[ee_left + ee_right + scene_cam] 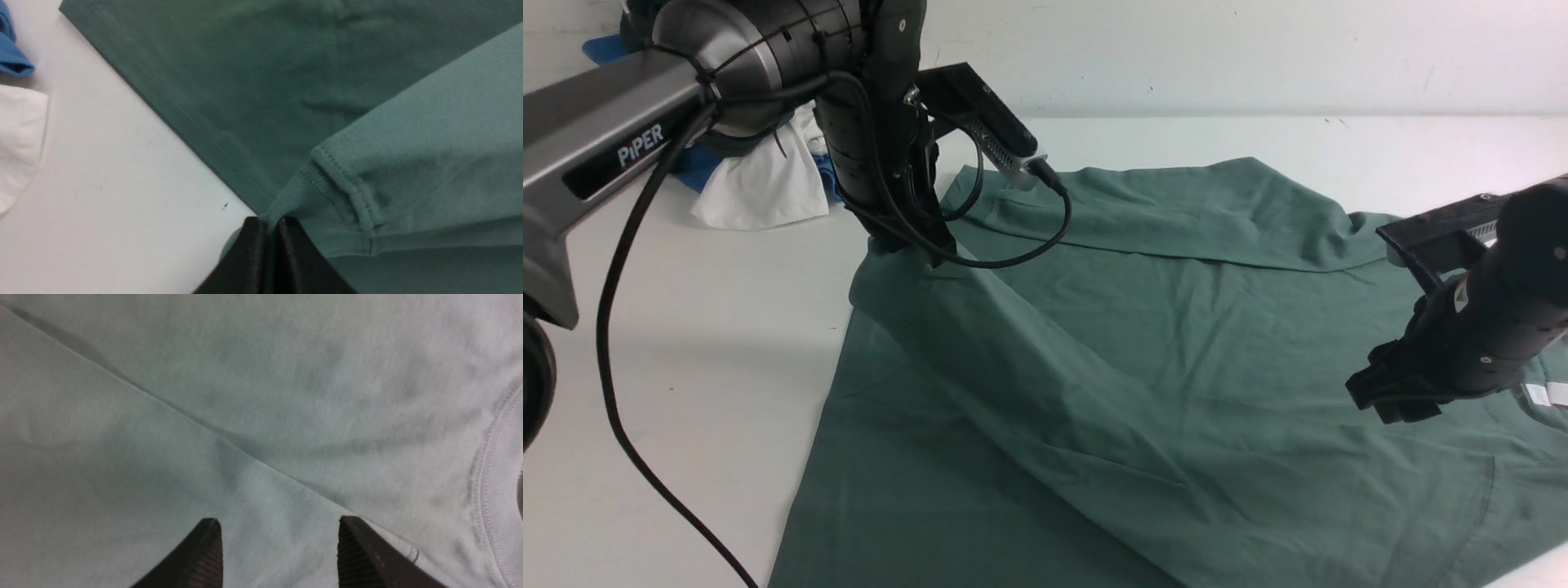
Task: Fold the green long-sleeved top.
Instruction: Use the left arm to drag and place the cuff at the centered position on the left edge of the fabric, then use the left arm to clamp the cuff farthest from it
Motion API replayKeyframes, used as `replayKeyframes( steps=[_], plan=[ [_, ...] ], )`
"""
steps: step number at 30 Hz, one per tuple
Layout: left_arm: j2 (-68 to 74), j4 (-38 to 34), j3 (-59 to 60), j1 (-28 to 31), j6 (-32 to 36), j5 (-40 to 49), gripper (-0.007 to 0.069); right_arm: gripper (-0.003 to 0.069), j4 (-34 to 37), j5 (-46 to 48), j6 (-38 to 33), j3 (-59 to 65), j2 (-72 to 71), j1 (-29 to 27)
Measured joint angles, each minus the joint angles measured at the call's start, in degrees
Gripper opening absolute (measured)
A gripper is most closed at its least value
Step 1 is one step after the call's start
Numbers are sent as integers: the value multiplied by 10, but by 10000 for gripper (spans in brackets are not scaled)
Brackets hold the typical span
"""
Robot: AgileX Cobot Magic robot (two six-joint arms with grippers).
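The green long-sleeved top (pixel 1192 351) lies spread over the white table, with one sleeve drawn diagonally across its body. My left gripper (pixel 913 247) is over the top's left edge, shut on the ribbed cuff (pixel 296 190) of that sleeve. In the left wrist view the cuff runs in between the shut left gripper (pixel 267 222) fingertips. My right gripper (pixel 1380 400) hovers over the top's right side near the ribbed neckband (pixel 492 477). It is open, and its fingers (pixel 212 543) are spread above a fold edge with nothing between them.
A white garment (pixel 760 188) and a blue one (pixel 698 167) are piled at the back left of the table, close to my left arm. Both show in the left wrist view, blue (pixel 12 61) and white (pixel 16 139). Bare table (pixel 703 327) lies left of the top.
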Motion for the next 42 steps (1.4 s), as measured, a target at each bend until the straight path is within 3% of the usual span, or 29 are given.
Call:
replayKeyframes(
  steps=[8,12,18,22,25,33,42],
  plan=[
    [44,2,-4,39,-24,-5,24,365,-13,18,5,-40,-4,0],
    [76,-3,-4,54,-25,-23,68,365,-13,17,5,-58,-4,0],
    [112,-3,-7,67,-70,-61,210,365,-13,20,5,-83,-4,0],
    [118,-4,-43,72,-139,-74,351,365,-13,30,5,-103,-4,0],
    [120,-27,-97,74,-187,-84,405,365,-13,37,5,-129,-4,0],
    [212,-215,-243,105,-207,-135,415,365,-5,74,3,-177,-4,0],
    [306,-272,-290,118,-220,-241,416,365,13,102,-8,-179,-4,0]
  ],
)
